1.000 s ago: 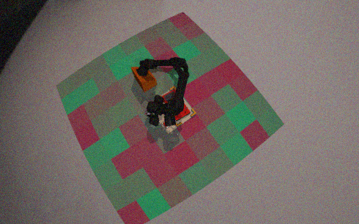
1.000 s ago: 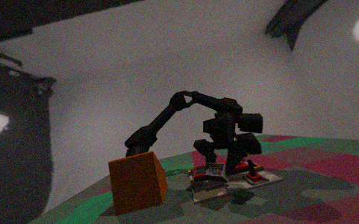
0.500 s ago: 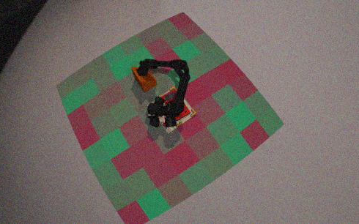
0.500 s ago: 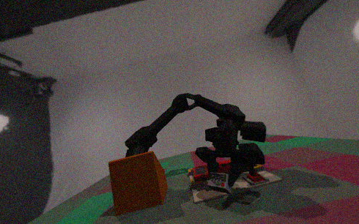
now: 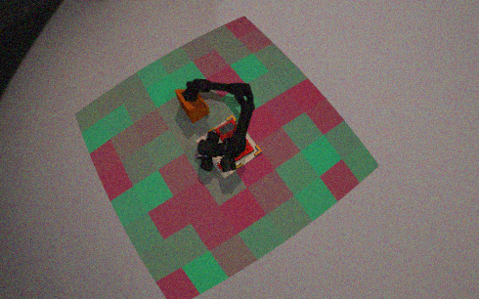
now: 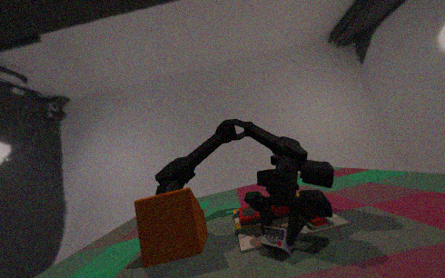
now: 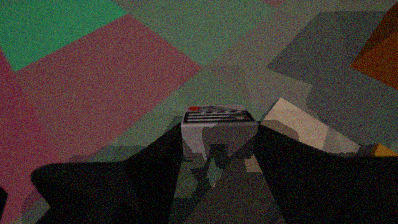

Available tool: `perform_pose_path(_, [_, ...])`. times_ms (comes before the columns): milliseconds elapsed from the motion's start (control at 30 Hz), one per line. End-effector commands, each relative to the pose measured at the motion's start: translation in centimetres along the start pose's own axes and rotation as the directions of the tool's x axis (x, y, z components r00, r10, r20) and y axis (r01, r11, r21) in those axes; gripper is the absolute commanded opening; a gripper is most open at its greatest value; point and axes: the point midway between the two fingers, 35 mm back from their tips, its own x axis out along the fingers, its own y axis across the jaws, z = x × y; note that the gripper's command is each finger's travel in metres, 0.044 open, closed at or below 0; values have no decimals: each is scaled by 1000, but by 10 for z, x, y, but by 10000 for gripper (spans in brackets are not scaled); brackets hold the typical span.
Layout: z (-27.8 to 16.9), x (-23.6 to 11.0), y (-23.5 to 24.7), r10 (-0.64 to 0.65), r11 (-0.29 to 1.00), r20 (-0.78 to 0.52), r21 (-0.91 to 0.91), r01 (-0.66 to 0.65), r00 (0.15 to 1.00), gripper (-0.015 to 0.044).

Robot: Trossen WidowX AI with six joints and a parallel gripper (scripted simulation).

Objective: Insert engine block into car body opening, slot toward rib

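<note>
My gripper [image 5: 217,164] [image 6: 279,231] [image 7: 215,126] is shut on the engine block [image 6: 274,237] [image 7: 219,134], a pale grey block with dark slots and a red dot on one face. The block looks tilted in the exterior view. It is in front of the red car body [image 5: 247,152] [image 6: 248,217], near the edge of the pale base plate [image 6: 247,243] [image 7: 296,123]. The height of the block over the plate is hard to tell. The opening and the rib are hidden by my arm and fingers or too dark to make out.
A large orange block [image 5: 194,108] [image 6: 168,228] [image 7: 384,61] stands beside the car body, near the arm's base. My arm arches over the car body. A checkered green and red mat [image 5: 235,215] [image 6: 411,209] [image 7: 105,75] lies underneath.
</note>
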Motion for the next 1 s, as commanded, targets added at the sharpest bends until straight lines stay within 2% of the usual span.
perform_pose_path(0, [-6,6,-1,-3,1000,1,1,3,1000,0])
perform_pose_path(100, [-2,2,0,-2,1000,1,2,2,1000,0])
perform_pose_path(667, [0,1,0,0,1000,9,3,0,1000,440])
perform_pose_path(833, [0,1,0,0,1000,9,3,0,1000,440])
perform_pose_path(967, [2,-13,1,-2,1000,1,2,2,1000,440])
